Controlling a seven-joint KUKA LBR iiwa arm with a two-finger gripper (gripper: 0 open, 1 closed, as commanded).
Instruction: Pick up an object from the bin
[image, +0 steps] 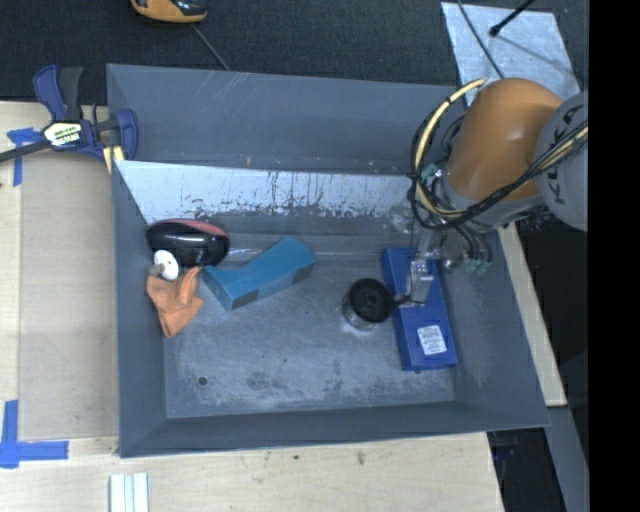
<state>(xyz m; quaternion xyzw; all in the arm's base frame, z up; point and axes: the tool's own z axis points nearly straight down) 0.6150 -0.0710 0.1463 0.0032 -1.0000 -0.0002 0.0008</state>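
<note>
So far nothing has left the grey metal bin (300, 425): the pick is at its approach stage, by the look of it. The gripper (421, 278) hangs low at the right of the frame, over the upper half of a flat dark-blue rectangular box with a white label (430, 340). That box lies flat on the bin floor, so it is not lifted. Whether the gripper is open or closed, and whether it touches the box, I cannot tell.

Just left of the box sits a black round cap-like piece (367, 299). Well apart, at centre left, lie 3 more things: a light-blue foam-like block (258, 272), a black and red oval object (187, 241) and a crumpled orange cloth (172, 302). Left to do, I judge: close on 1 thing, most likely the box, and raise it clear.
</note>
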